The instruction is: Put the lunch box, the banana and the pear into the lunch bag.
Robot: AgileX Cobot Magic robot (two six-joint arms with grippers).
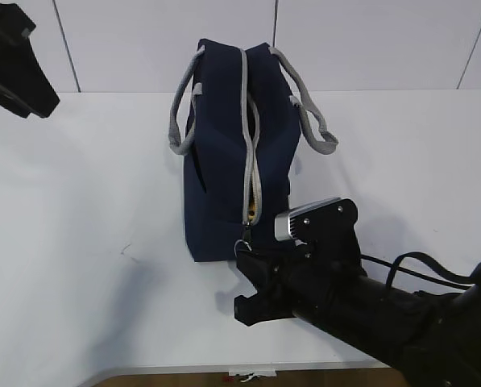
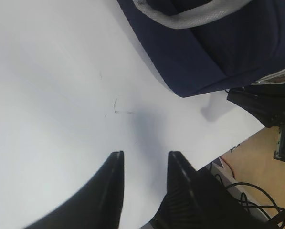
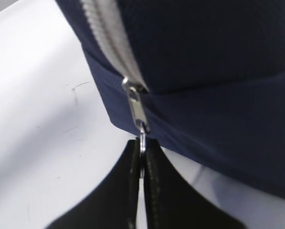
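Observation:
The navy lunch bag [image 1: 224, 161] stands on the white table with its grey zipper [image 1: 246, 137] facing me and the teeth parted along most of its length. A small yellow glimpse shows in a gap near the zipper's lower end [image 1: 253, 212]. My right gripper [image 1: 244, 251] is at the bag's near end. In the right wrist view it [image 3: 142, 149] is shut on the metal ring pull [image 3: 142, 141] below the slider [image 3: 136, 107]. My left gripper [image 2: 144, 160] is open and empty, raised at the far left [image 1: 31, 93]. The lunch box, banana and pear are not in view.
Grey webbing handles [image 1: 180, 121] hang down both sides of the bag. The table's front edge [image 1: 184, 372] runs close below my right arm. Cables and floor [image 2: 247, 186] show past that edge. Faint scratch marks [image 2: 116, 107] lie on the table left of the bag.

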